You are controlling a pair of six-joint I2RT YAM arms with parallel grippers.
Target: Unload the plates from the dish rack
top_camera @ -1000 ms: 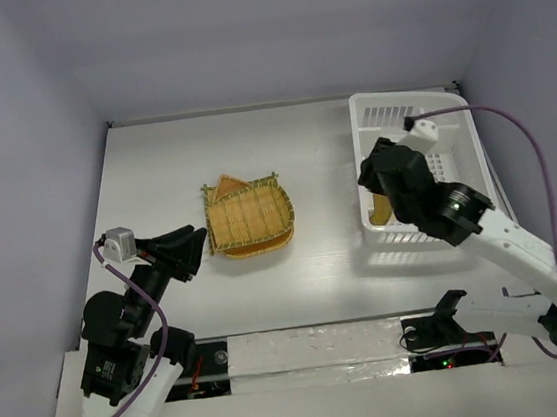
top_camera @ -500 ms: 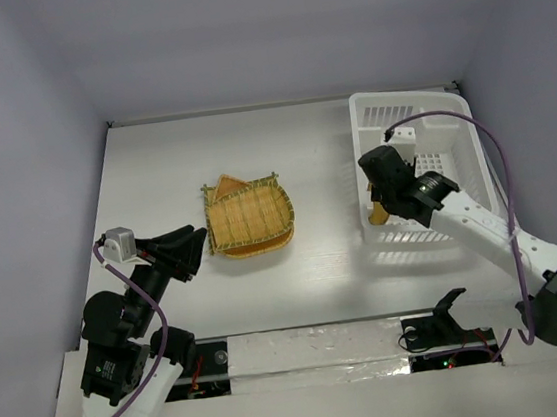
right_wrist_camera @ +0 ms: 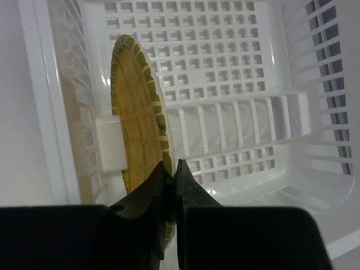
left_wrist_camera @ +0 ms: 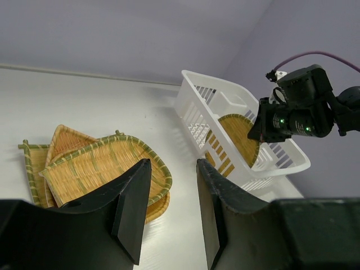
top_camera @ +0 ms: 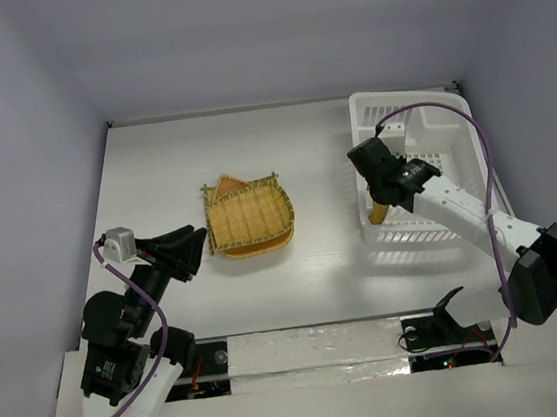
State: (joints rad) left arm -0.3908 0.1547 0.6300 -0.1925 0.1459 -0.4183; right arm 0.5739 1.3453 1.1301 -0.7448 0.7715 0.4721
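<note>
White slotted dish rack (top_camera: 379,115): one round woven plate (right_wrist_camera: 138,112) inside, standing on edge against a side wall, lower rim pinched by right gripper (right_wrist_camera: 170,167). Three-ish other plates (top_camera: 247,217) stacked flat, well apart to its left.

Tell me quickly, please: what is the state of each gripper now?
Left gripper: open, holding nothing.
Right gripper: closed on the rim of the round tan woven bamboo plate standing in the white slotted plastic dish rack.
</note>
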